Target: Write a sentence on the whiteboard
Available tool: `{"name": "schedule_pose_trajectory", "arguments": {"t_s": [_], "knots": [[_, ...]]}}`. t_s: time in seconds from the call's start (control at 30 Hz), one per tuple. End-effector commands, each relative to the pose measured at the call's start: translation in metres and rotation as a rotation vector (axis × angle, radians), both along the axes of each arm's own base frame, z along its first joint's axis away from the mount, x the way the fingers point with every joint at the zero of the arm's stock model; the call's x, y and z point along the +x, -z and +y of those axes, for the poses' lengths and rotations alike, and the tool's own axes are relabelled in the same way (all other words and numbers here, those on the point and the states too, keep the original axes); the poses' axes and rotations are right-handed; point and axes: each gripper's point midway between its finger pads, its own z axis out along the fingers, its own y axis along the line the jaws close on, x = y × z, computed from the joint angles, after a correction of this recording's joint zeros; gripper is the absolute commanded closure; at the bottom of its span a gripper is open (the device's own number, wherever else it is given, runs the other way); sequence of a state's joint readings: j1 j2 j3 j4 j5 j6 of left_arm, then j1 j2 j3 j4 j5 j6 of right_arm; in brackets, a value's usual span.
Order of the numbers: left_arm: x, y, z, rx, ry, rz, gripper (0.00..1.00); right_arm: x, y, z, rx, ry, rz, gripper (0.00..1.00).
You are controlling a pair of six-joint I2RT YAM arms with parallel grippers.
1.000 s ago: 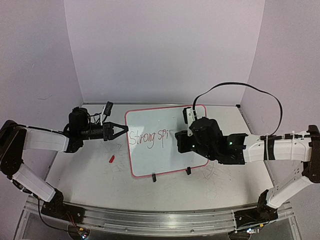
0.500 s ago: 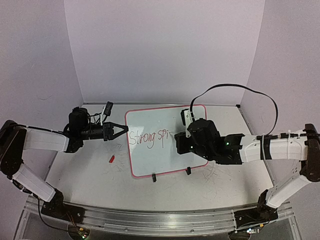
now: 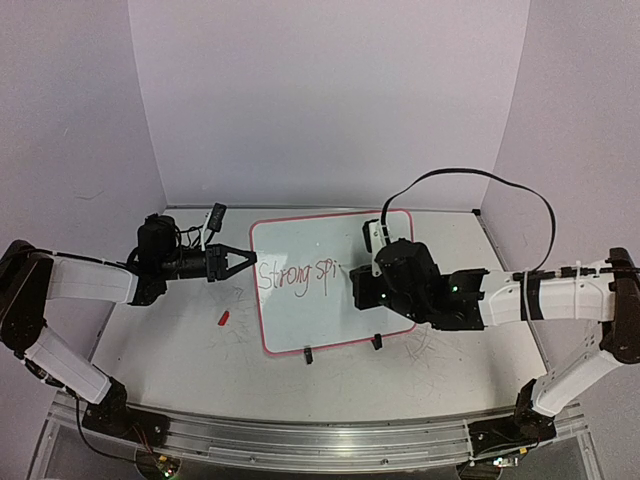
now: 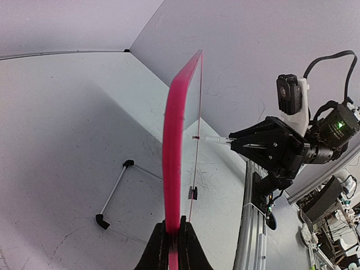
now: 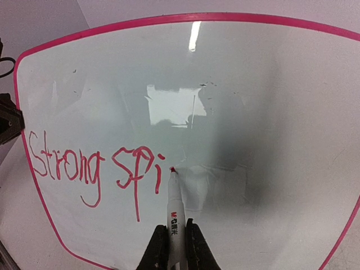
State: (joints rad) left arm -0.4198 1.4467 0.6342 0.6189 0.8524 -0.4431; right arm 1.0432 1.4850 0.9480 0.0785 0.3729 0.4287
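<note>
Two jobs are split here: the right gripper (image 5: 174, 248), clamped on a marker (image 5: 174, 211), sets its red tip on the whiteboard (image 3: 330, 318) just after "Strong spi", where the sentence (image 5: 93, 169) stops unfinished, while the left gripper (image 4: 173, 247) pinches the board's left rim, apparently bracing it mid-table (image 3: 170, 360) against the pen's push.

Lower whiteboard (image 5: 236, 84) edge cut off

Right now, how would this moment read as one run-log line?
left hand: shut on whiteboard edge | right hand: shut on marker | tip: at board after "i" | sentence: reads "Strong spi", unfinished
</note>
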Motion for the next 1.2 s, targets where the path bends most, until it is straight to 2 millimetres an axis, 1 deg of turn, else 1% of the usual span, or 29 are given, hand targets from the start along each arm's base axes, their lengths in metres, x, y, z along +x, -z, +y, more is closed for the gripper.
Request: {"name": "schedule_pose_trajectory", "arguments": {"t_s": [0.0,0.23,0.33,0.4,0.53,0.63,0.87,1.07,1.17], "knots": [[-0.002,-0.009,-0.008,0.005,0.024,-0.030,1.00,-0.008,0.009,-0.006,-0.008,0.011,0.028,1.00],[-0.002,-0.009,-0.010,0.005,0.027,-0.027,1.00,-0.018,0.017,-0.005,-0.001,0.002,0.055,1.00],[-0.002,-0.008,-0.010,0.005,0.029,-0.026,1.00,-0.016,0.018,-0.004,-0.007,0.006,0.050,1.00],[-0.002,-0.009,-0.010,0.005,0.029,-0.027,1.00,-0.013,0.014,-0.003,-0.014,0.014,0.034,1.00],[-0.002,-0.008,-0.010,0.005,0.029,-0.027,1.00,-0.005,0.001,0.002,-0.010,0.023,-0.003,1.00],[-0.003,-0.008,-0.010,0.006,0.028,-0.028,1.00,0.000,-0.006,0.001,-0.003,0.039,-0.023,1.00],[-0.004,-0.007,-0.010,0.009,0.029,-0.026,1.00,0.013,-0.013,-0.004,0.001,0.073,-0.042,1.00],[-0.003,-0.006,-0.009,0.010,0.027,-0.028,1.00,0.014,-0.012,-0.010,0.003,0.101,-0.036,1.00],[-0.003,-0.007,-0.009,0.009,0.027,-0.028,1.00,0.008,-0.021,-0.011,0.031,0.069,-0.035,1.00]]}}
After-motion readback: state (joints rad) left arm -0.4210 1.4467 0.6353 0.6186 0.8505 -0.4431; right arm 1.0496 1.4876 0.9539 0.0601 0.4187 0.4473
